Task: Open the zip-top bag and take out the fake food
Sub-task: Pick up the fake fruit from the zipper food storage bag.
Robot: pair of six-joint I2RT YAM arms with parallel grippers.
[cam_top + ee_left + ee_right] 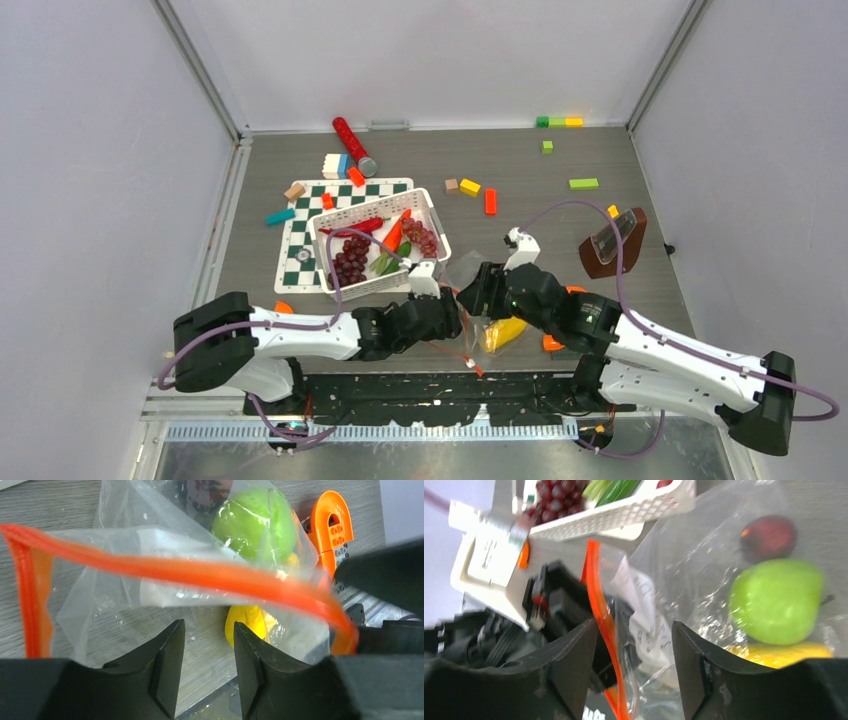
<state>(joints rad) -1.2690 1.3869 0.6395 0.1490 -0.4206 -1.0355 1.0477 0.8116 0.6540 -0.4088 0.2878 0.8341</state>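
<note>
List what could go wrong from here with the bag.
1. Both the left gripper and right gripper stand open, neither clamping the orange zip strip of the bag, so it may sag away from them.
2. The green apple and yellow piece are still inside, near the table's front edge; a tug might roll them off.
3. The grippers sit very close and could collide.

Bright even light; wrist cams blurry
</note>
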